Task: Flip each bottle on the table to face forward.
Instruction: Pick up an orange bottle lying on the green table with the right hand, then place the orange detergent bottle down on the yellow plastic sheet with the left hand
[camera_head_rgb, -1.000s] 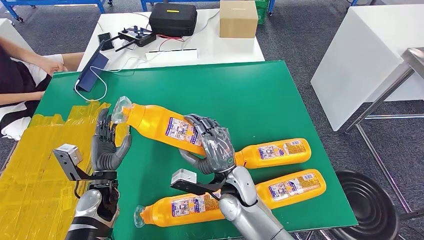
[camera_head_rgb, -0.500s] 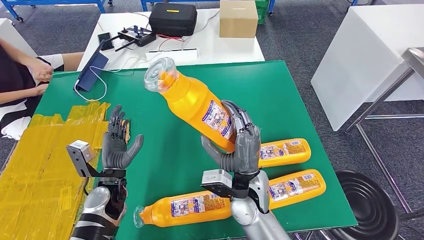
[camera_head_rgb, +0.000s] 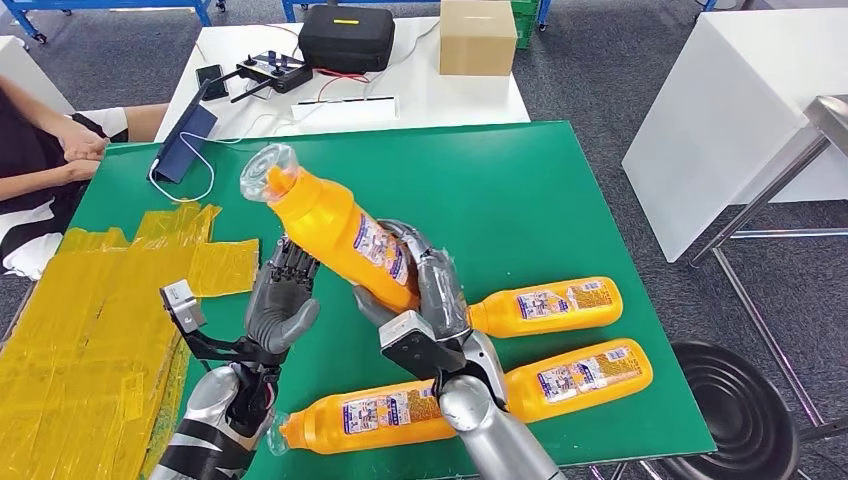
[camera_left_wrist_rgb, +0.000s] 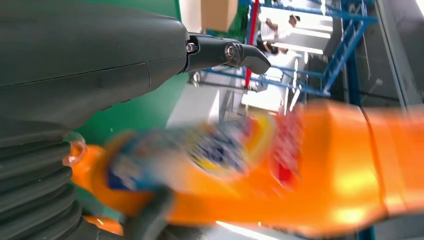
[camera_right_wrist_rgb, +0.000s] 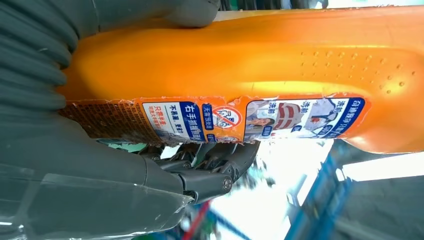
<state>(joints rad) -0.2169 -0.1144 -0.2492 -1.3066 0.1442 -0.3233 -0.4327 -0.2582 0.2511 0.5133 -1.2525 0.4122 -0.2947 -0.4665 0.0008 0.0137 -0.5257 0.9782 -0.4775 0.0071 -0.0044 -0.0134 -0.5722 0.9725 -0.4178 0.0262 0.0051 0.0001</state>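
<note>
My right hand (camera_head_rgb: 425, 290) grips an orange bottle (camera_head_rgb: 335, 225) by its lower body and holds it tilted above the green table (camera_head_rgb: 540, 190), clear cap (camera_head_rgb: 268, 170) up and to the far left. Its label (camera_right_wrist_rgb: 250, 117) shows beside my fingers (camera_right_wrist_rgb: 210, 165) in the right wrist view. My left hand (camera_head_rgb: 282, 305) is raised beside this bottle, palm toward it, fingers apart; I cannot tell whether it touches. The left wrist view shows the bottle (camera_left_wrist_rgb: 280, 170) blurred and close. Three more orange bottles lie flat: near front (camera_head_rgb: 370, 415), right middle (camera_head_rgb: 550, 305), right front (camera_head_rgb: 585, 375).
Yellow tape sheets (camera_head_rgb: 90, 320) cover the table's left part. A person (camera_head_rgb: 45, 150) sits at the far left. Behind the green table, a white table holds a black case (camera_head_rgb: 345, 38), a cardboard box (camera_head_rgb: 477, 37), a controller (camera_head_rgb: 270, 72) and cables.
My right hand stood the held bottle up steeply, then tilted it back to the left. My left hand moved right, close up to the bottle.
</note>
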